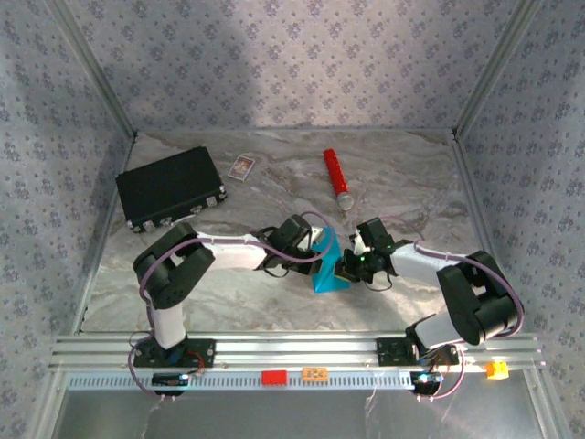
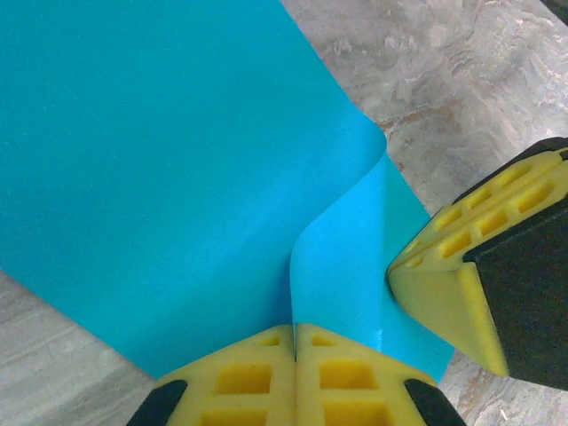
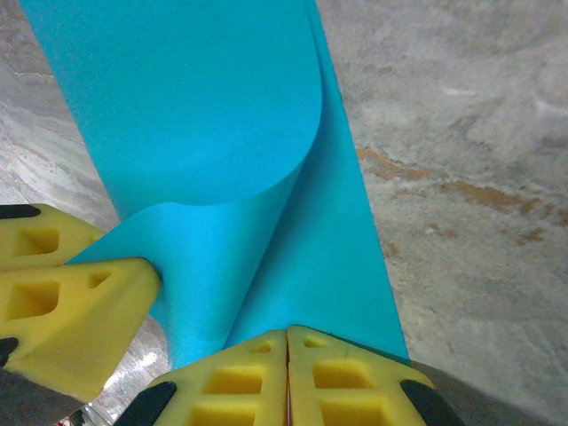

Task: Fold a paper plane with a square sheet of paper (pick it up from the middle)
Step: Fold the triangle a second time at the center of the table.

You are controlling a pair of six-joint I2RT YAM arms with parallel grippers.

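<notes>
Square sheet of paper [image 1: 327, 272]: held over table [image 1: 274, 197] centre, curled, uncreased. Left gripper [image 2: 295, 344], right gripper [image 3: 287, 348]: clamped on it. Folds remain.

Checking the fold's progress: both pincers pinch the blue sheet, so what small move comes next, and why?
Probably press the bend flat against the table. The left pincer and right pincer are both shut on the square sheet of paper, close together, and it curls over in a rounded loop, not a sharp crease.

paper [image 1: 327, 267] mid-table; case [image 1: 170, 187] behind it, left
</notes>
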